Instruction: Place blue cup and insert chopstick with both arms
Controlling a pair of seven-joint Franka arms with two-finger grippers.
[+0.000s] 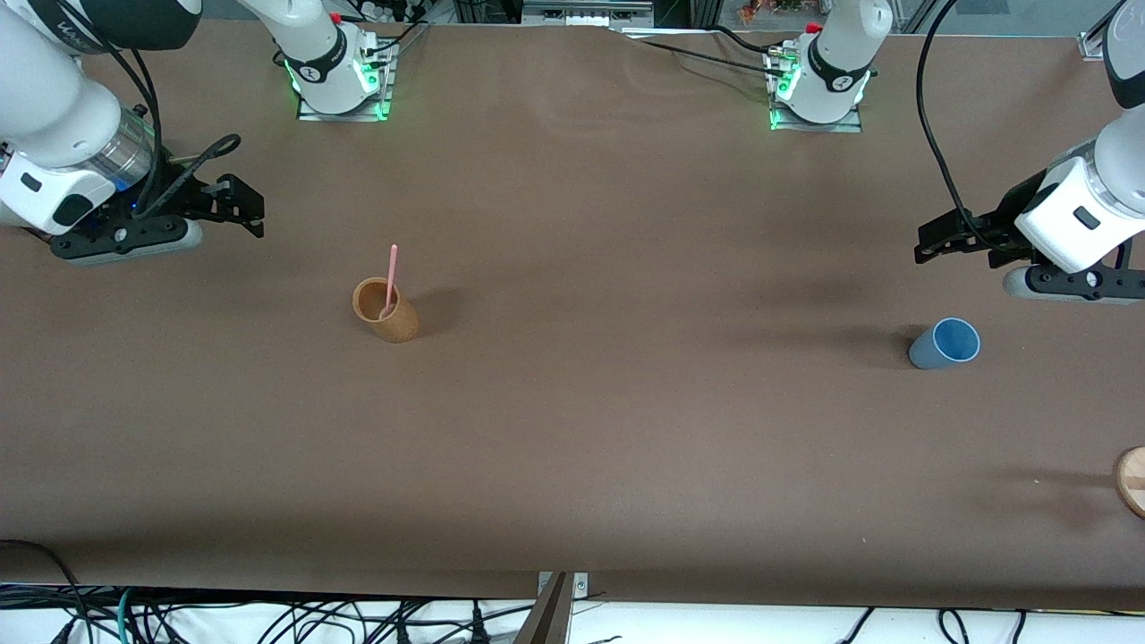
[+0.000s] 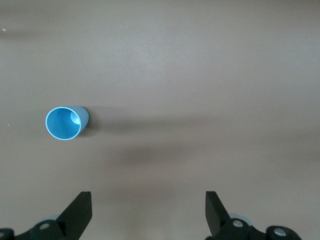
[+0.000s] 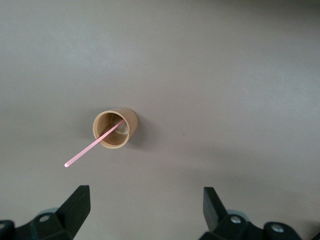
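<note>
I see the blue cup (image 1: 945,343) upright on the table (image 1: 626,429), toward the left arm's end, mouth up. In the left wrist view the cup (image 2: 65,123) shows its brighter blue inside, with nothing in it that I can make out.

The chopstick (image 1: 391,279) stands in the tan cup (image 1: 385,309), toward the right arm's end of the table. It leans against the rim, its lower end down inside and its upper part sticking out above the mouth. The right wrist view confirms this: the chopstick (image 3: 94,144) crosses the rim of the tan cup (image 3: 114,127) at a slant. The two cups are well apart.

Left gripper (image 1: 930,241) hangs over the table at the left arm's end, near the blue cup but not touching it; its fingers (image 2: 80,210) are spread wide, holding nothing.

Right gripper (image 1: 241,207) hangs over the table at the right arm's end, clear of the tan cup; its fingers (image 3: 77,205) are likewise spread wide and empty.

A round wooden piece (image 1: 1132,480) shows at the edge of the front view, nearer the camera than the blue cup; it is cut off, so I cannot say what it is.
</note>
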